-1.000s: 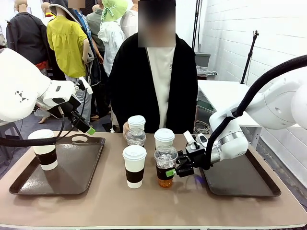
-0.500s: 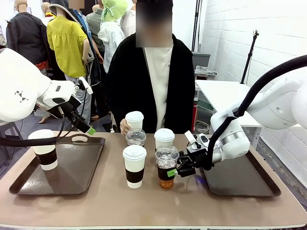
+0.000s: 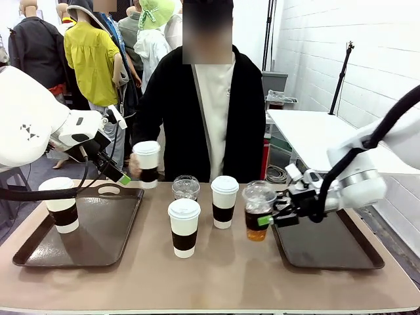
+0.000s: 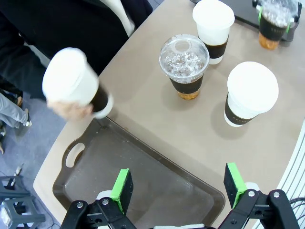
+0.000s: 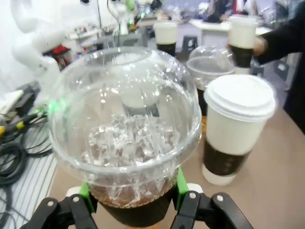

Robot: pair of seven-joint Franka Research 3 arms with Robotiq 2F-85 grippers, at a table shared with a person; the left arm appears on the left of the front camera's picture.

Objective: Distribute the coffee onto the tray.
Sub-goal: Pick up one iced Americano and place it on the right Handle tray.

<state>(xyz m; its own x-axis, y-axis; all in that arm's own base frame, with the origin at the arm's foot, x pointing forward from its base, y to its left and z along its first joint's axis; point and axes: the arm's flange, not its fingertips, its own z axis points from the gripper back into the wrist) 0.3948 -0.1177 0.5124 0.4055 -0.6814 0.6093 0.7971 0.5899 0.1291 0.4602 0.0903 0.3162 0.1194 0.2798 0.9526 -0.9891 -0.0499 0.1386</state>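
Front: right jaws clamp the clear dome-lidded iced coffee cup (image 3: 257,211), just right of the white black-sleeved paper cup (image 3: 224,201). Left wrist: left jaws gaping, person's hand (image 4: 71,109) holding a second paper cup (image 4: 70,82) well away from it. Right wrist: white black-sleeved paper cup crowds close.

**Three cameras, one surface**

The front view sits on the robot's side of the surface (image 3: 216,279), between the arms. It faces the person (image 3: 203,111) across it, and it is wide enough to take in the left tray (image 3: 105,230) and the right tray (image 3: 328,246).

The left wrist view looks steeply down from high above, past the left tool (image 4: 178,186), onto the left tray and the cups beyond.

The right wrist view sits low and near-level, facing along the surface toward the left arm. It is very near the iced cup (image 5: 124,119) gripped in the right tool (image 5: 133,191).

All three views share that iced cup, the sleeved cup (image 5: 238,124) beside it, and the lifted cup (image 5: 243,38) in the person's hand.
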